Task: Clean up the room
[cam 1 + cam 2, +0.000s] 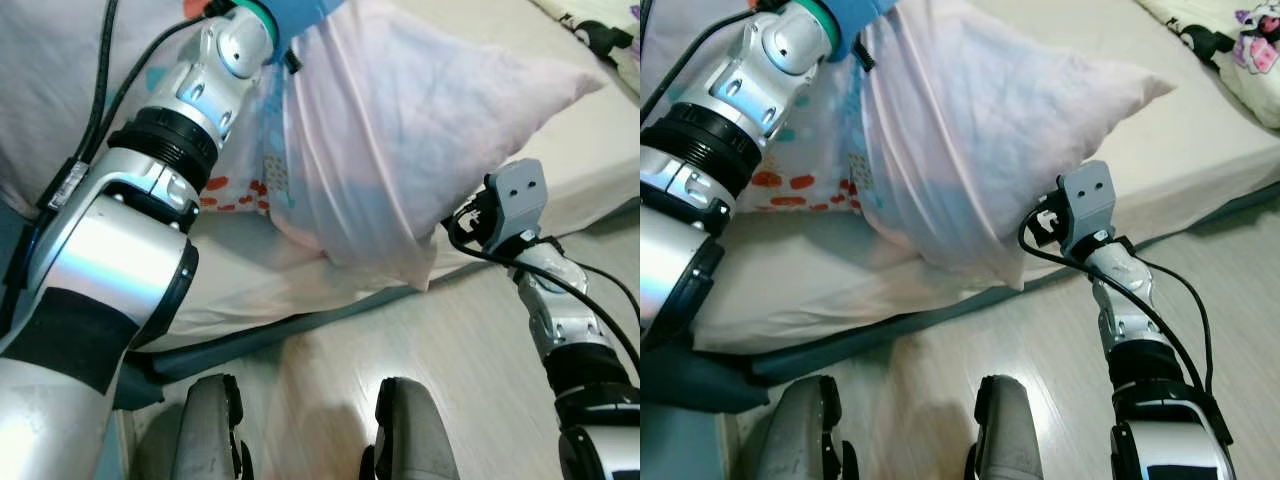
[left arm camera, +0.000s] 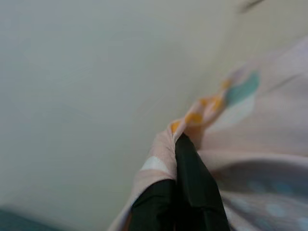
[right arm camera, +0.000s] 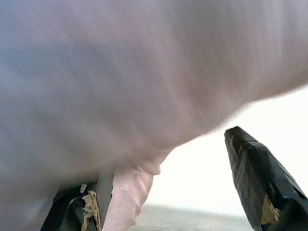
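Here the pale pink pillow [image 1: 400,150] is held above the mattress [image 1: 1200,130] by the left pincer [image 2: 185,192], clenched on its corner; the right pincer [image 3: 183,183] is spread, apparently beneath it. A thin fabric pinch may slip.

Low mattress [image 1: 1200,130] lies on pale wood floor [image 1: 1230,270].

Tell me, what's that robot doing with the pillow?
It is lifting a pale pink pillow off the mattress. The left gripper has its jaws shut on a corner of the pillowcase, holding it up high. The right gripper sits under the pillow's lower edge with its jaws open, fabric lying between them. The robot stands on the wooden floor beside the mattress.
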You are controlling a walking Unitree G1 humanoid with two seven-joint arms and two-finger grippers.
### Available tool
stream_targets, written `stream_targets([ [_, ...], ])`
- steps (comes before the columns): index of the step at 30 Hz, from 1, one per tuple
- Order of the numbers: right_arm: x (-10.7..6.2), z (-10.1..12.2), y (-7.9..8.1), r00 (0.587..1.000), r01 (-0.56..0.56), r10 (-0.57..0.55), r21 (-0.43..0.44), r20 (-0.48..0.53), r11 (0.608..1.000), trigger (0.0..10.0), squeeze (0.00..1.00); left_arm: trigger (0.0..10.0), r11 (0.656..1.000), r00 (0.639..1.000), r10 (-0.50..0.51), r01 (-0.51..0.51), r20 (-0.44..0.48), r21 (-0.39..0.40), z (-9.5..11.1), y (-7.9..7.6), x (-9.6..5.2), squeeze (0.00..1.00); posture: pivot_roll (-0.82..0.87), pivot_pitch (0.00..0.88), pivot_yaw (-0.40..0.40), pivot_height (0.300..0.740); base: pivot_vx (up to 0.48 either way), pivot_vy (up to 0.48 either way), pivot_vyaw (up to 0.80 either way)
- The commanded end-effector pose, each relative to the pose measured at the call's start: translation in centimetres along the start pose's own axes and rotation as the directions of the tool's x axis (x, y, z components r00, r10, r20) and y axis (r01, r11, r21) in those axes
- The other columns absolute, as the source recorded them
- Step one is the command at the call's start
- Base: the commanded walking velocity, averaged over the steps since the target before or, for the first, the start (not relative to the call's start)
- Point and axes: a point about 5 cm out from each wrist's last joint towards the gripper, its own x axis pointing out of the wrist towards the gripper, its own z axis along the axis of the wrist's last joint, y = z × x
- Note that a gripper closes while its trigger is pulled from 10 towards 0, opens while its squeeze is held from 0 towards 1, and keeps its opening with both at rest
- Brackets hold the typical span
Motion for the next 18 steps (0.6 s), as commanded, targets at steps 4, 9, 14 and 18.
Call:
stream_targets([
  [4,-0.5,-0.5,0.3,1.000,0.001,-0.001,0.011,-0.006,1.000,10.0,0.00,0.0,0.959,0.944,0.265,-0.279,0.197,0.050,4.7,4.8,0.7,0.00,0.03,0.175,0.023,0.579,0.000,0.000,0.00],
  [9,-0.6,-0.7,0.7,1.000,-0.019,0.019,0.016,-0.013,1.000,10.0,0.00,0.0,0.874,0.830,0.439,-0.483,0.345,0.050,7.5,7.5,0.3,0.00,0.03,0.175,0.023,0.579,0.000,0.000,0.00],
  [14,-0.5,-0.8,1.2,1.000,-0.029,0.029,0.020,-0.008,0.999,10.0,0.00,0.0,0.818,0.802,0.407,-0.533,0.436,0.216,8.5,6.9,0.3,0.00,0.03,0.162,0.023,0.579,0.000,0.000,0.00],
  [18,-0.5,-0.8,1.2,1.000,-0.026,0.026,0.022,-0.005,0.999,10.0,0.00,0.0,0.783,0.842,0.285,-0.480,0.459,0.395,7.6,4.6,0.5,0.00,0.03,0.162,0.023,0.579,0.000,0.000,0.00],
])
